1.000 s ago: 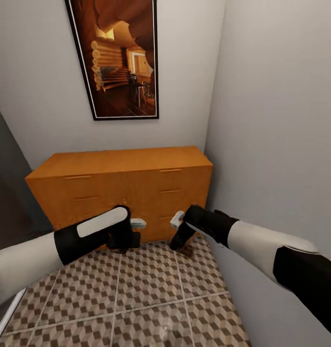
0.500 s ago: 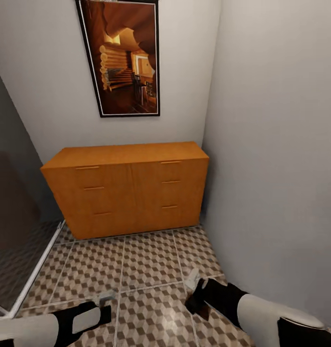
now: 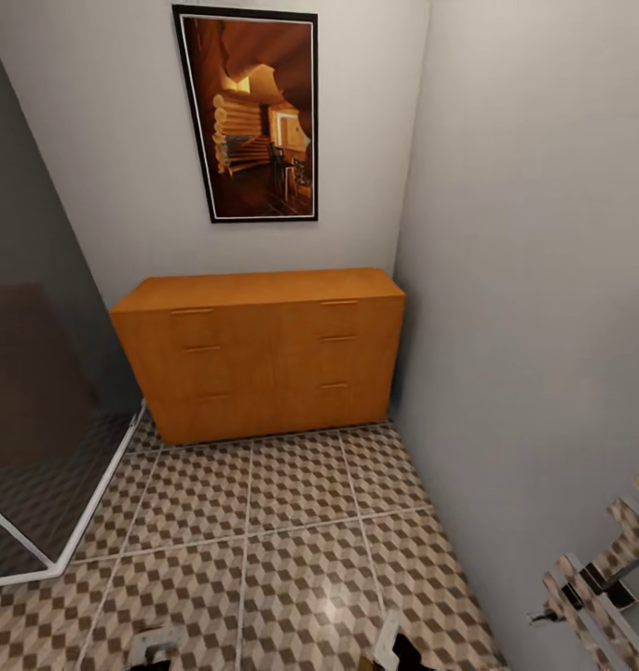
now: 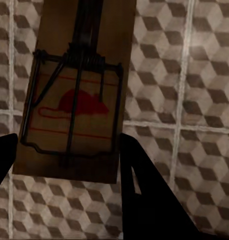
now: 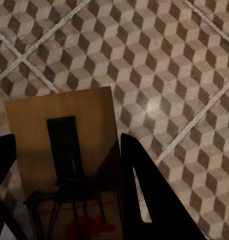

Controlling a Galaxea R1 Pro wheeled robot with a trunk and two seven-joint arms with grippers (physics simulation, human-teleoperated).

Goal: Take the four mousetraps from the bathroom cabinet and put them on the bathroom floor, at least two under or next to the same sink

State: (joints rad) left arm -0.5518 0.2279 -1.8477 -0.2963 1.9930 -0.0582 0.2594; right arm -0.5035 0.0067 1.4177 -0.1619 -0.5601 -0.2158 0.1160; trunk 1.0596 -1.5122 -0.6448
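A mousetrap (image 4: 77, 95), a brown wooden board with a wire spring and a red mouse print, sits between the dark fingers of my left gripper (image 4: 69, 160), which is shut on it above the bathroom floor (image 4: 194, 75). A second mousetrap (image 5: 64, 145) is held the same way in my right gripper (image 5: 69, 175). In the head view, the left gripper (image 3: 155, 645) and right gripper (image 3: 387, 643) peek in at the near edge, over the cube-pattern floor (image 3: 292, 522). The orange cabinet (image 3: 264, 354) stands shut against the far wall. The sink is out of view.
A grey wall (image 3: 534, 308) closes the right side, with a patterned rack (image 3: 599, 578) sticking out low on it. The glass shower (image 3: 31, 438) with a white frame is at the left. A framed picture (image 3: 259, 116) hangs above the cabinet.
The view has pulled back from the cabinet, which looks smaller and farther. Both arms have sunk to the near edge of the head view, leaving just the fingertips visible.
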